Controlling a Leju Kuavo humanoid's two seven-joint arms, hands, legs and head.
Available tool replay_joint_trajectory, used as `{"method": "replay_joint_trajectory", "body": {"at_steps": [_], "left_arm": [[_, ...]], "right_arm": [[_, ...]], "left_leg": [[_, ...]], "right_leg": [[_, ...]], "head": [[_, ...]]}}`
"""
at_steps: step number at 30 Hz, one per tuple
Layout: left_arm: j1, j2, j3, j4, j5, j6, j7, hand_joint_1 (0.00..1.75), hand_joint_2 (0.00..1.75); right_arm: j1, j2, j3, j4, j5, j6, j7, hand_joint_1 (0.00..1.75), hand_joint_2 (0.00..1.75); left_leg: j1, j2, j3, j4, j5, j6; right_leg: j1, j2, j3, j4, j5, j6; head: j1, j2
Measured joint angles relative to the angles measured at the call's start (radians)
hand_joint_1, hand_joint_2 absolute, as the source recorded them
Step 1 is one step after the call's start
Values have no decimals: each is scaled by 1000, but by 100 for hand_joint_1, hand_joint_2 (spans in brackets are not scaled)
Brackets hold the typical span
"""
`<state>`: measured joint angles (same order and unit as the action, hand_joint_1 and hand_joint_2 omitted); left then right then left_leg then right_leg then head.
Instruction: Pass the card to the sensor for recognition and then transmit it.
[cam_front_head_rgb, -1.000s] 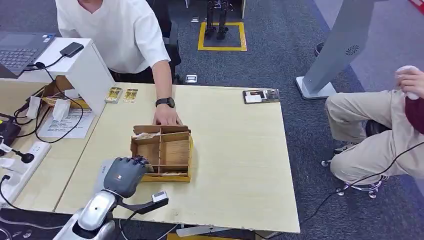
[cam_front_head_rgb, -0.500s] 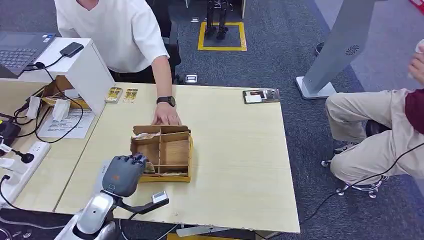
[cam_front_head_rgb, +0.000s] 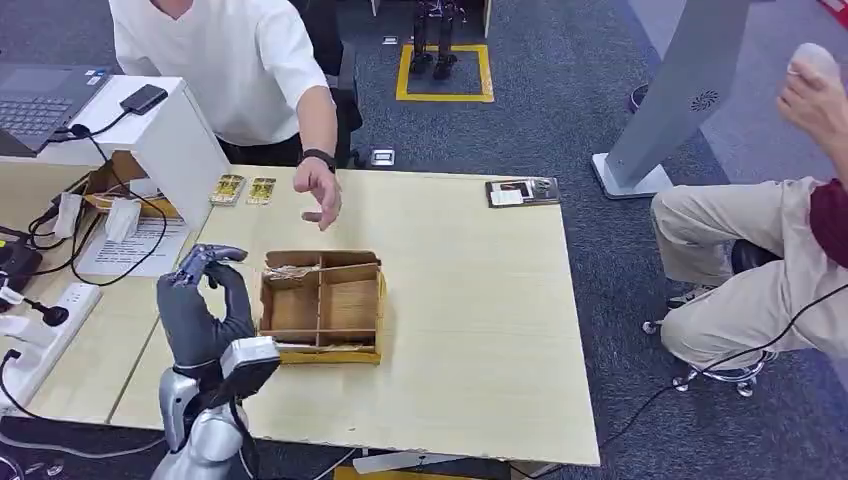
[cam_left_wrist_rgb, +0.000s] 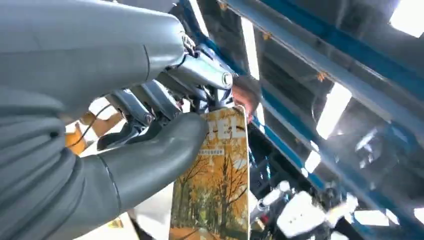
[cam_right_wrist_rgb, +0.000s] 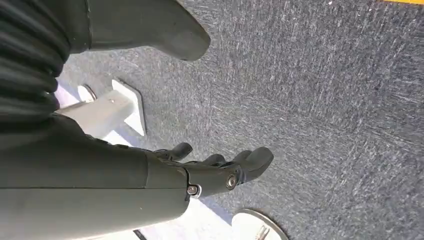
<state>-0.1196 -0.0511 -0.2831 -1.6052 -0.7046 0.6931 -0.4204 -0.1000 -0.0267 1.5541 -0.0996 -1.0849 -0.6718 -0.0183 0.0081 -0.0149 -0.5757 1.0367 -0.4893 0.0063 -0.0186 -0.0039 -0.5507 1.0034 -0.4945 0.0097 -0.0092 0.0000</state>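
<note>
The robot's left hand (cam_front_head_rgb: 200, 305) is standing raised above the near left part of the bench (cam_front_head_rgb: 470, 330), just beside the left wall of a cardboard divider box (cam_front_head_rgb: 322, 304). In the left wrist view, the thick thumb (cam_left_wrist_rgb: 150, 155) and the darker fingers (cam_left_wrist_rgb: 200, 75) are pinching a card (cam_left_wrist_rgb: 215, 185) printed with yellow autumn trees; the thumb is pressing one face near the card's top edge while the fingers are closing on the other side. From the head view the card itself is hidden behind the hand, whose fingertips are curling together at the top.

The right hand (cam_right_wrist_rgb: 220, 172) is hanging over grey carpet (cam_right_wrist_rgb: 325, 100) in the right wrist view, its fingers lying loosely apart and slightly curled, touching nothing.

A person in a white shirt (cam_front_head_rgb: 225, 60) is sitting at the far side of the bench, one hand (cam_front_head_rgb: 322, 195) hovering open above the surface beyond the box, a dark watch (cam_front_head_rgb: 318, 156) on the wrist. Two small yellow cards (cam_front_head_rgb: 245, 189) are lying near the far edge beside a white stand (cam_front_head_rgb: 165, 140), and a dark flat device (cam_front_head_rgb: 522, 191) is resting at the far right corner. A second person in khaki trousers (cam_front_head_rgb: 740, 260) is sitting to the right of the bench, a hand lifted.
</note>
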Motion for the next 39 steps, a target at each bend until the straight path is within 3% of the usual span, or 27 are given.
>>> {"method": "replay_joint_trajectory", "body": {"at_steps": [8,14,18,23,29,39], "left_arm": [[-55,-50,55,11,88,0,-8,175,175],[-187,-66,115,139,150,0,78,175,175],[-279,-75,196,277,47,0,131,175,175],[-372,-83,336,445,-173,2,201,175,175],[-409,-85,433,574,-197,3,202,175,175],[-414,-98,477,642,-192,3,200,175,175]], "right_arm": [[-2,1,3,0,24,0,8,0,175],[-7,6,3,-3,48,1,28,0,175],[-10,8,3,-4,60,2,40,0,175],[-15,10,3,-6,90,6,51,0,175],[-17,11,3,-6,92,13,58,0,175],[-17,15,3,-9,90,16,60,0,175]], "left_leg": [[0,0,0,0,0,0],[0,0,0,0,1,0],[0,0,0,0,2,0],[0,0,0,0,1,0],[0,0,0,0,1,0],[0,0,0,0,1,0]], "right_leg": [[0,0,0,0,0,0],[0,0,0,0,1,0],[0,0,0,0,2,0],[0,1,0,0,2,0],[0,1,-1,0,1,0],[0,1,-1,0,2,0]], "head": [[0,0],[0,0],[0,0],[0,0],[0,0],[0,0]]}}
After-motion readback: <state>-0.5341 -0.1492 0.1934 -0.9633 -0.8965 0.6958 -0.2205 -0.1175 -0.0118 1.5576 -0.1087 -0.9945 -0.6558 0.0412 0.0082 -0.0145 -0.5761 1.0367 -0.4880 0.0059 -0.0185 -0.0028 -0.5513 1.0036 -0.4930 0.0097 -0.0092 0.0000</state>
